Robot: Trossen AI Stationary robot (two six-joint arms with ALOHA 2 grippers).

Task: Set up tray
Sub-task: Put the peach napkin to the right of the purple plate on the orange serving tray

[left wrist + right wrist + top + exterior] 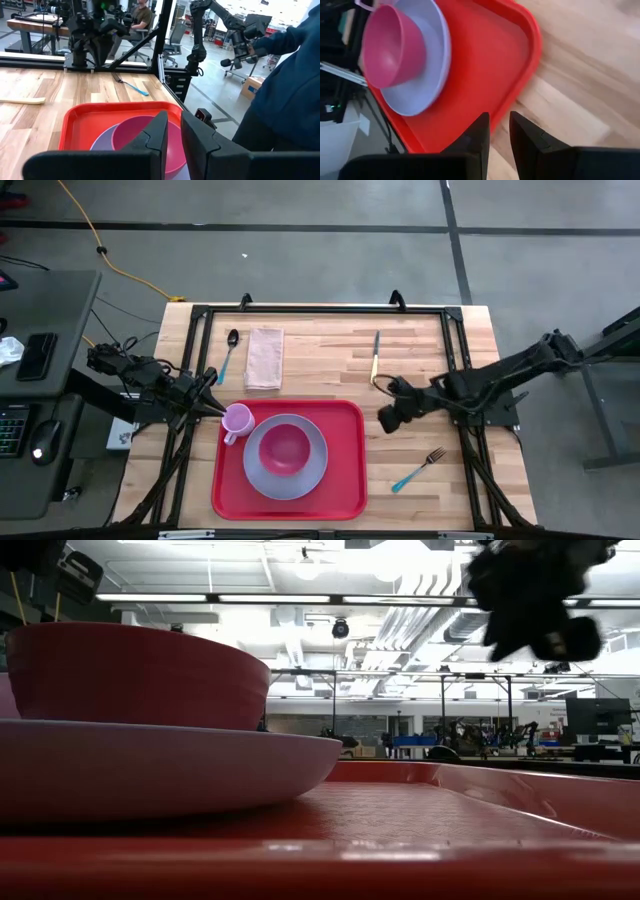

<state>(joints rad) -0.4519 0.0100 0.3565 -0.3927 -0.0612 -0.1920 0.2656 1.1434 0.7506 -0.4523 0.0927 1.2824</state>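
Note:
The red tray (pixel 345 470) lies on the near middle of the table. On it sits a lavender plate (pixel 303 486) carrying a magenta bowl (pixel 284 448). A pink cup (pixel 238 420) stands in the tray's far left corner. My left gripper (pixel 217 408) is slightly open, its tips just left of the cup. The fingers (pixel 160 135) hide the cup in the left wrist view. My right gripper (pixel 386 422) is also slightly open and hovers above the wood just right of the tray's right rim (pixel 532 45). It shows high up in the low view (pixel 530 600). My left gripper's slightly open tips are by the cup's left side at the tray's far left corner. I cannot tell how high they are or whether they touch it: the high view is too coarse and the fingers hide the cup in the wrist view.
Behind the tray lie a spoon (pixel 231 355), a folded beige napkin (pixel 264 358) and a knife (pixel 376 355). A blue-handled fork (pixel 418 470) lies to the right of the tray near the front. A person in a blue sleeve (pixel 290 85) stands beyond the table's near edge.

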